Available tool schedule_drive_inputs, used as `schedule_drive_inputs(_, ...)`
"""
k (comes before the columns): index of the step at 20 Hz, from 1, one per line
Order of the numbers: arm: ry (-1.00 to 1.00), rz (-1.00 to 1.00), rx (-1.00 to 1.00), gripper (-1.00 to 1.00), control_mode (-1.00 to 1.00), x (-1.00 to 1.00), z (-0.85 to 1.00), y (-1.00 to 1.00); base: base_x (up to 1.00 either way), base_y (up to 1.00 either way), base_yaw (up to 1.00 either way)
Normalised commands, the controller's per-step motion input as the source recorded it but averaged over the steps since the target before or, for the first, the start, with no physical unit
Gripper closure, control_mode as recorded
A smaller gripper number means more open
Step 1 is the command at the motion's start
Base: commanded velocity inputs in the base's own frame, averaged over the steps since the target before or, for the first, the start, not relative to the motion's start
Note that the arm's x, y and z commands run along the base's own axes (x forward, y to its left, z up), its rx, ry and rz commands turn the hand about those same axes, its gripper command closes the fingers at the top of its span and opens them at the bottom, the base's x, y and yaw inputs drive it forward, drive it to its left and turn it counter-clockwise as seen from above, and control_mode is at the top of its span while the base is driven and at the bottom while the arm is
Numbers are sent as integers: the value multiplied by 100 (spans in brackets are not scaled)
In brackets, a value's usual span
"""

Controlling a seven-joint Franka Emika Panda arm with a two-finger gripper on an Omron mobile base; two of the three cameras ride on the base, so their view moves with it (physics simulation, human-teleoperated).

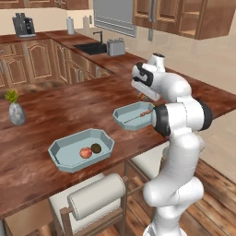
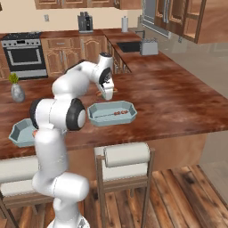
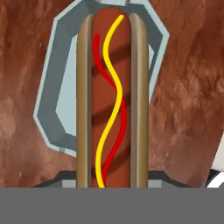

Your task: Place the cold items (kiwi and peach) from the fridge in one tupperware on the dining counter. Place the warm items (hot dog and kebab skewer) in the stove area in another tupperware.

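Currently the hot dog (image 3: pixel 109 100) sits lengthwise between the pincer's fingers, a brown sausage in a tan bun with one red and one yellow wavy line of sauce along its top. The pincer (image 2: pixel 107 94) is clenched on the hot dog, gripping it across the bun sides. In the hand view, the hot dog extends straight away from the pincer over a pale blue-grey tupperware (image 3: pixel 48 113), whose rim shows on both sides of the bun.

From the right base view, that tupperware (image 2: pixel 112 112) lies just in front of and below the pincer on the dining counter (image 2: pixel 178 102). A kebab skewer (image 2: pixel 116 113) lies inside it, on its floor.

A second tupperware (image 1: pixel 80 148) rests on the same counter, well apart from the pincer, toward the arm's left. It holds the peach (image 1: pixel 85 152) and the kiwi (image 1: pixel 96 148), just beside each other.

Farther left of the pincer, a grey vase (image 1: pixel 16 113) with a green sprig stands on the counter. Two cushioned stools (image 2: pixel 125 156) stand at the near edge of the counter. Beyond the pincer, the stove area (image 2: pixel 24 49) is at the back wall.
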Motion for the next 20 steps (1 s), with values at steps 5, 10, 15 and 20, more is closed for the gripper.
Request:
schedule_drive_inputs(5,-1,-8,0,100,-100,72,-41,14,0,0,0)
schedule_drive_inputs(10,1,-3,0,100,-100,60,-22,3,0,0,0)
schedule_drive_inputs(15,3,-1,-20,100,-100,53,-84,1,0,0,0)
schedule_drive_inputs(20,0,-1,-16,100,-100,-14,-75,0,0,0,0)
